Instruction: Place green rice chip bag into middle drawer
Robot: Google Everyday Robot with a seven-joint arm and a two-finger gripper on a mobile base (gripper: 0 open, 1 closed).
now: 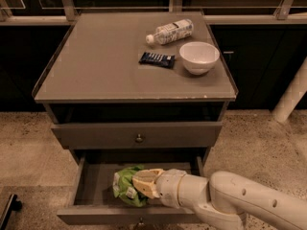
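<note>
Green foil, crumpled and white-patched: rice chip bag tight in pincer inside middle drawer.

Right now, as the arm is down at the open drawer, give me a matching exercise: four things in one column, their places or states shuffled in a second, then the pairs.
Things:
1. green rice chip bag
2. bottle
3. bowl
4. gripper

Places or states:
A. lying on its side at the back of the cabinet top
B. reaching into the open middle drawer from the right, gripping the bag
C. lying inside the open middle drawer
D. upright on the cabinet top, right of the snack bar

Pairs: 1-C, 2-A, 3-D, 4-B
</note>
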